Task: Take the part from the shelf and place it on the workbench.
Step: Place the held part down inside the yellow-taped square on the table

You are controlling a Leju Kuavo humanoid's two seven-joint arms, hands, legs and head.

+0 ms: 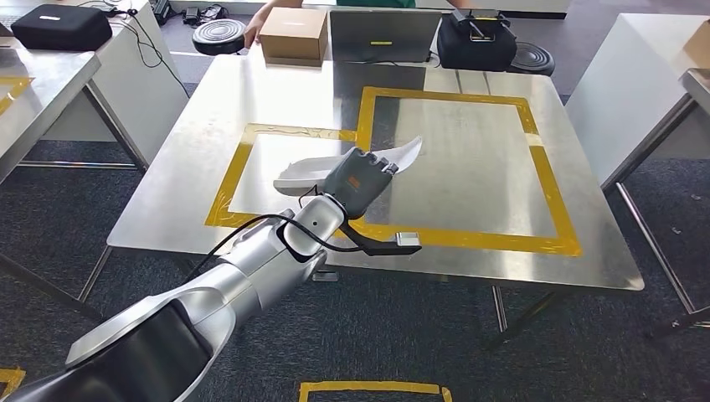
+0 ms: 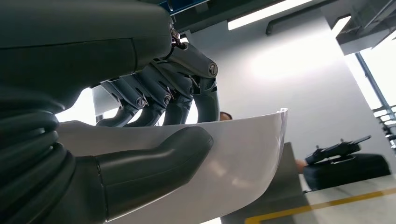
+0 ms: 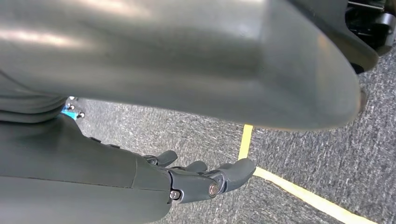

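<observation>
Here the left hand [image 1: 362, 177] reaches out over the steel table [image 1: 494, 151], clamped on the white part [image 1: 400, 157]. The part is a curved, shell-like piece; one end sticks out beyond the fingers toward the far right of the hand, the other end shows on the hand's near left side, above the smaller yellow tape rectangle [image 1: 230, 180]. In the left wrist view the thick thumb [image 2: 154, 163] presses against one face of the part [image 2: 243, 149] while the darker fingers [image 2: 205, 100] curl over its upper edge, so the piece is pinched between them. Whether the part touches the table top or is just above it cannot be told.

Ahead of the hand lies the larger yellow tape square [image 1: 548, 197]. Far beyond it, at the table's far edge, sit a cardboard box [image 1: 293, 35], a grey laptop-like panel [image 1: 385, 35] and a black bag [image 1: 475, 40]; a person's hand [image 1: 255, 29] rests beside the box.

The right hand [image 3: 205, 179] hangs low over grey carpet [image 3: 327, 158] crossed by yellow floor tape [image 3: 299, 191]; its fingers are open and extended and hold nothing.
</observation>
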